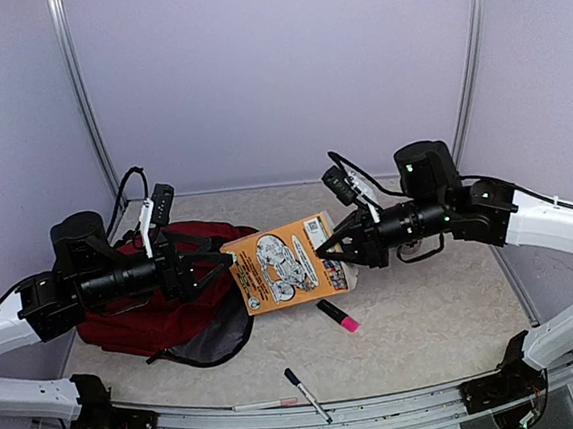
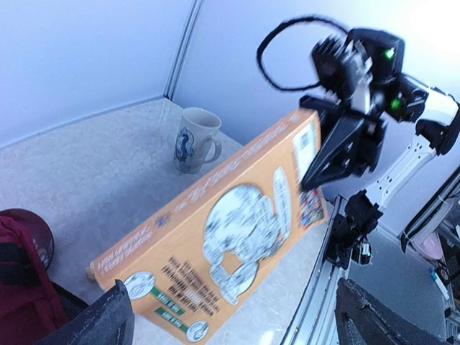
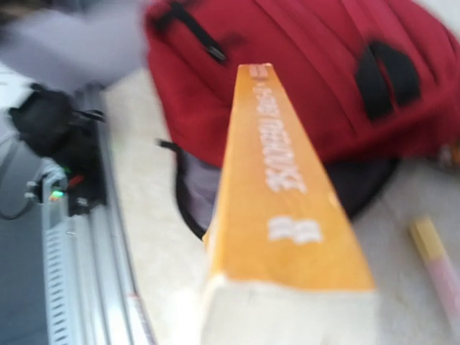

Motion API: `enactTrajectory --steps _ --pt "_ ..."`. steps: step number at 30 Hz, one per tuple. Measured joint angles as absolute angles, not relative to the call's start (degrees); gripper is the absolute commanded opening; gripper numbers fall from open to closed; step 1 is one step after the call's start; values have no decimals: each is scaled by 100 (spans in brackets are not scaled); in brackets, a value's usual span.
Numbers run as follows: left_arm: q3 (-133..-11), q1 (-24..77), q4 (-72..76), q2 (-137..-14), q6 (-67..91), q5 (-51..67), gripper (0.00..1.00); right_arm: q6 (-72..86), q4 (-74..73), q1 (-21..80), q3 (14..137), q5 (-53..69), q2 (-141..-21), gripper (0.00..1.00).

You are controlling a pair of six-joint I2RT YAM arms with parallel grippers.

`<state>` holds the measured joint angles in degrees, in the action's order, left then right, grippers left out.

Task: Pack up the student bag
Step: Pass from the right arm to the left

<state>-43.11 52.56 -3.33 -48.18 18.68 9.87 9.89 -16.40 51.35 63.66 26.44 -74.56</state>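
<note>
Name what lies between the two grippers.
The orange box fills that stretch, held by the right gripper and reaching toward the open left gripper; the top view shows it.

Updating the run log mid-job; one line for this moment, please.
right gripper shut on orange box | left gripper open at student bag | box not yet in bag

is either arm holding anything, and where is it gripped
The right gripper pinches the orange box by its end away from the student bag; the left gripper is open, holding nothing.
</note>
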Motion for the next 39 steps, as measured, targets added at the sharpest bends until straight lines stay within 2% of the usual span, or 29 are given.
enactTrajectory --steps 9,18,20,22,24,25,26,27,37,38,39 --pt "-3610 6147 148 -4646 1494 1284 96 541 -1293 5135 5929 3347 -6064 0" --pt "-3529 6648 1280 -5179 1245 1354 92 539 -797 5124 5776 4298 -5964 0" --pt "-3603 6735 1431 -5328 1208 1341 83 541 -685 5120 5734 4421 -5929 0" --pt "-3616 6810 1675 -5380 1173 1356 67 541 -576 5109 5706 4484 -5887 0" --pt "-3618 6921 1925 -5398 1081 1400 45 539 -491 5109 5704 4545 -5867 0" --pt "-3618 6976 2003 -5398 1083 1415 30 537 -445 5109 5704 4578 -5861 0" --pt "-3618 7022 2067 -5398 1046 1417 9 539 -414 5109 5704 4624 -5859 0" --pt "-3618 7076 2139 -5398 976 1400 0 545 -392 5109 5701 4678 -5852 0" --pt "-3601 7227 2182 -5323 934 1127 0 541 -283 5127 5636 4797 -5780 0" --pt "-3601 7240 2176 -5317 934 1109 0 539 -283 5137 5627 4772 -5771 2" --pt "-3601 7247 2176 -5317 932 1100 0 534 -287 5140 5621 4751 -5760 9"
